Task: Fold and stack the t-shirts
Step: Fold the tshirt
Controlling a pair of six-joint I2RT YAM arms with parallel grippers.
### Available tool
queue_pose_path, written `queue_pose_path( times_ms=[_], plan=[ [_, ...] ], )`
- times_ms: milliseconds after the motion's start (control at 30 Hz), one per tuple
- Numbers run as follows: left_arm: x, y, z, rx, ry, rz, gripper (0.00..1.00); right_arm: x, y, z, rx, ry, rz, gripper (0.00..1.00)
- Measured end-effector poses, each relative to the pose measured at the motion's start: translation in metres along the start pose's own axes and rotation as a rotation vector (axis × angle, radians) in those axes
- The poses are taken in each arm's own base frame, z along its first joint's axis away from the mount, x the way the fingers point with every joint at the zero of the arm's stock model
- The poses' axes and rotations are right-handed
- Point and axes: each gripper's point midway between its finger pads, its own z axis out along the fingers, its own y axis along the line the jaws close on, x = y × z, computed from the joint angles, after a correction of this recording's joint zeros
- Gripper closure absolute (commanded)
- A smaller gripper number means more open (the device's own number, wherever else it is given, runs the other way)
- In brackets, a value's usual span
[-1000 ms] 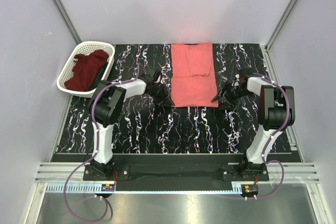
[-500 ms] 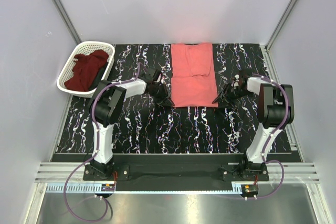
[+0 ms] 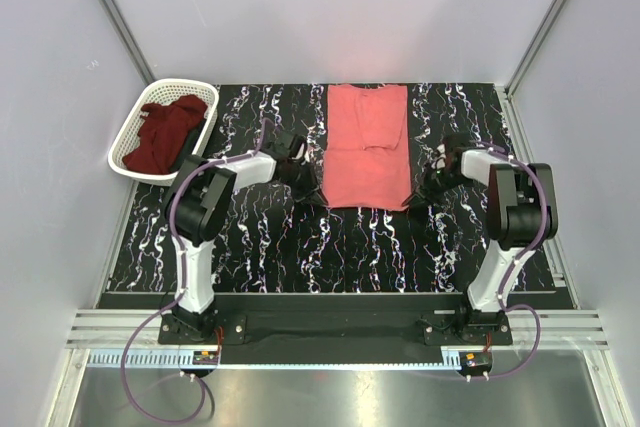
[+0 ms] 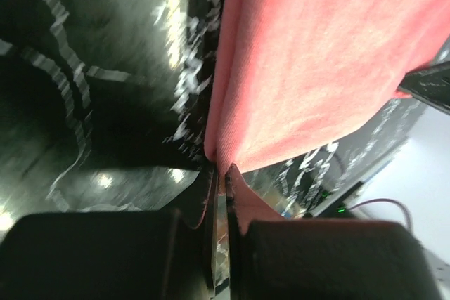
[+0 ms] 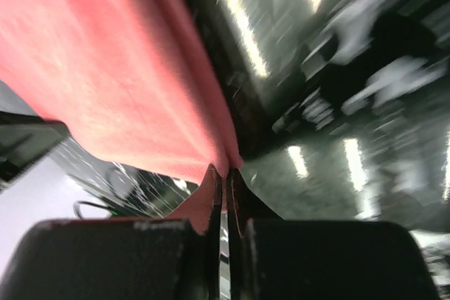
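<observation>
The salmon-pink t-shirt (image 3: 365,147) lies folded into a long strip on the black marbled table, running from the far edge toward the middle. My left gripper (image 3: 316,195) is shut on its near left corner. The left wrist view shows the cloth (image 4: 316,68) pinched at the fingertips of that gripper (image 4: 221,171). My right gripper (image 3: 416,197) is shut on the near right corner. In the right wrist view a fold of the shirt (image 5: 119,68) sits between the closed tips of the right gripper (image 5: 226,171). The dark maroon t-shirt (image 3: 165,133) lies crumpled in the basket.
The white lattice basket (image 3: 128,137) sits at the table's far left corner, tilted against the wall. Grey walls close in the left, right and back sides. The metal rail (image 3: 330,332) with both arm bases runs along the near edge.
Both grippers have closed on the pink shirt's near corners. The right gripper moved left onto the cloth. The shirt's near edge is still down on the table.
</observation>
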Motion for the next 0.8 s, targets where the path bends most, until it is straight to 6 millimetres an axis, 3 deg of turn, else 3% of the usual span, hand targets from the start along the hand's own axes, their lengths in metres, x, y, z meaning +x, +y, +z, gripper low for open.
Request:
queue_pose_path(
  times_ms=[133, 267, 367, 500, 633, 800],
  plan=[
    [0.019, 0.017, -0.014, -0.044, -0.001, 0.028, 1.0, 0.042, 0.013, 0.003, 0.032, 0.047, -0.071, 1.0],
    [0.054, 0.043, -0.038, -0.099, 0.003, 0.034, 1.0, 0.093, 0.02, -0.004, 0.047, 0.089, -0.118, 1.0],
    [0.086, 0.056, -0.058, -0.127, 0.016, 0.043, 1.0, 0.13, 0.021, -0.017, 0.036, 0.097, -0.13, 1.0],
    [0.12, 0.055, -0.085, -0.109, 0.001, 0.09, 1.0, 0.164, 0.019, -0.042, -0.002, 0.066, -0.139, 1.0],
    [0.136, 0.042, -0.113, -0.064, -0.047, 0.137, 1.0, 0.182, 0.02, -0.063, -0.029, 0.028, -0.154, 1.0],
    [0.123, 0.019, -0.133, -0.061, -0.078, 0.175, 1.0, 0.179, 0.024, -0.078, -0.007, -0.015, -0.147, 1.0]
  ],
)
